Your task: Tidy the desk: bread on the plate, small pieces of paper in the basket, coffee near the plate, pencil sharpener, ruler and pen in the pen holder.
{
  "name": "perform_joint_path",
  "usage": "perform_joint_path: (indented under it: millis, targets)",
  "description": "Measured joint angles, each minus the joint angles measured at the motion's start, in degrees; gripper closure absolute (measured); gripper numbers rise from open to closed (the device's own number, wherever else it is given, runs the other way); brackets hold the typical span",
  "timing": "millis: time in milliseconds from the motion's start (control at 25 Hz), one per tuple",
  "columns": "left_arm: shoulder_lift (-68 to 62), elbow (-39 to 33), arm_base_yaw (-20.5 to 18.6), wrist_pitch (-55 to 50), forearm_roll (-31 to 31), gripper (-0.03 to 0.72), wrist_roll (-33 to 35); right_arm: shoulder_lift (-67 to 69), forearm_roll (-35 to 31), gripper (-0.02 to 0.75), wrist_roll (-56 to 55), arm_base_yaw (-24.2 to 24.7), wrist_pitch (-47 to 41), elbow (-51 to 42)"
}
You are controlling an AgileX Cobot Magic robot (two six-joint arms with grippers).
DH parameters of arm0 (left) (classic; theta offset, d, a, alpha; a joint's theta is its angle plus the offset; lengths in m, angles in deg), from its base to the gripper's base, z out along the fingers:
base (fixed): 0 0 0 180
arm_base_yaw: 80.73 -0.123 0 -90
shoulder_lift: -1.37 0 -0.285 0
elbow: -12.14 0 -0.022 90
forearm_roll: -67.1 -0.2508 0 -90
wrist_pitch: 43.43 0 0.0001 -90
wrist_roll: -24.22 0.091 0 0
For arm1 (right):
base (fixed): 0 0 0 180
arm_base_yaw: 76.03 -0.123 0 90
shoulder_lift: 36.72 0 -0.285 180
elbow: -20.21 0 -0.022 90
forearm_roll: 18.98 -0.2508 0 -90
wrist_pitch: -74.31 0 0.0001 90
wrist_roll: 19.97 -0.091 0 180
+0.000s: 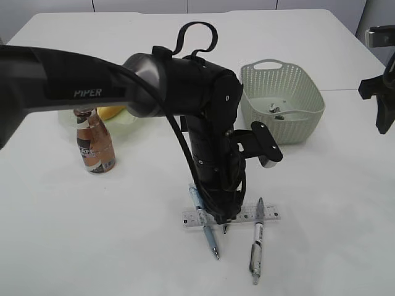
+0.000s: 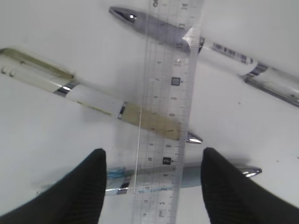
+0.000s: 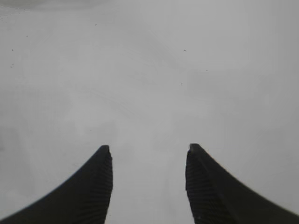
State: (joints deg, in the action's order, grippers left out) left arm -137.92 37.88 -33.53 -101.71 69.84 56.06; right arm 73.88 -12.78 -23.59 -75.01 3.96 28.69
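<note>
1. The left end effector [image 2: 152,186] is hanging low over the clear ruler [image 2: 170,112], near the bottom middle of the exterior view. Its jaws are spread wide, one on each side of the ruler, and holding nothing. It looks ready to pinch the ruler by its long edges.
2. Three pens are lying with the ruler. A blue pen [image 2: 154,179] and a white pen [image 2: 100,103] are showing through it, so they seem to be lying under it. A grey pen [image 2: 161,30] is crossing at the top.
3. The pens may be lifting the ruler off the tabletop [image 1: 92,234], which could make it easier to grab.
4. The right end effector [image 3: 148,186] is spread apart too, gripping nothing, over bare tabletop.
5. The basket [image 1: 281,102] is sitting at the upper right. The coffee bottle [image 1: 95,145] is standing at the left.
</note>
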Motion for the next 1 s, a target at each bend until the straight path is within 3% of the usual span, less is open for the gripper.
perform_joint_path:
  millis: [1000]
  targets:
    - [-1.6,0.0,-1.37,-0.98,-0.42,0.222,0.04,0.0,0.28,0.336,-0.12,0.0,0.0,0.0]
